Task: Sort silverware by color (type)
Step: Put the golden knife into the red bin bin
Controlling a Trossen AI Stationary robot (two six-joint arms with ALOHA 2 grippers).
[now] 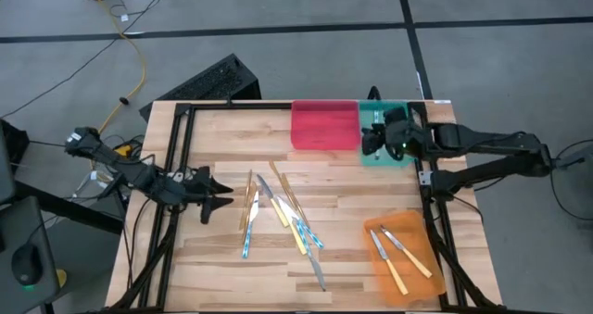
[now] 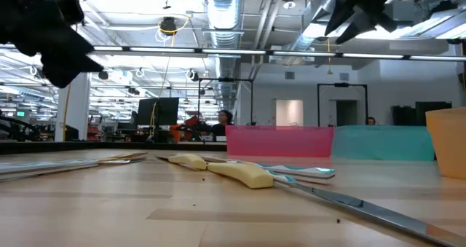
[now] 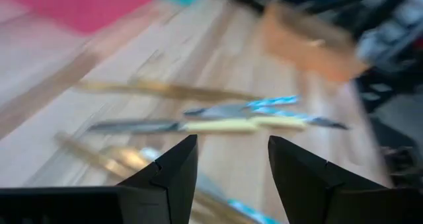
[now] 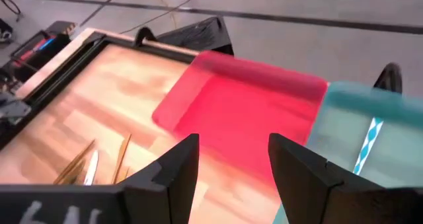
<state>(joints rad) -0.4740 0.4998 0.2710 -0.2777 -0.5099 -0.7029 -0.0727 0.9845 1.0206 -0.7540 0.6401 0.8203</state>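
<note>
High view: right gripper (image 1: 375, 140) hovering over teal tray (image 1: 400, 157) at worktop (image 1: 222, 263) far edge, jaws apart, empty. Left gripper (image 1: 215, 201) waiting beside silverware (image 1: 278, 212) mid-worktop, jaws part open, empty. Two knives (image 1: 398, 254) lying in orange tray (image 1: 422, 284).

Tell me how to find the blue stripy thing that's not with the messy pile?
Look at the far edge of the wooden table, where a red tray and a teal tray stand side by side. Inside the teal tray lies one slim blue-and-white striped piece. It is the only utensil in that tray, while the other blue pieces lie mixed in the pile mid-table.
</note>
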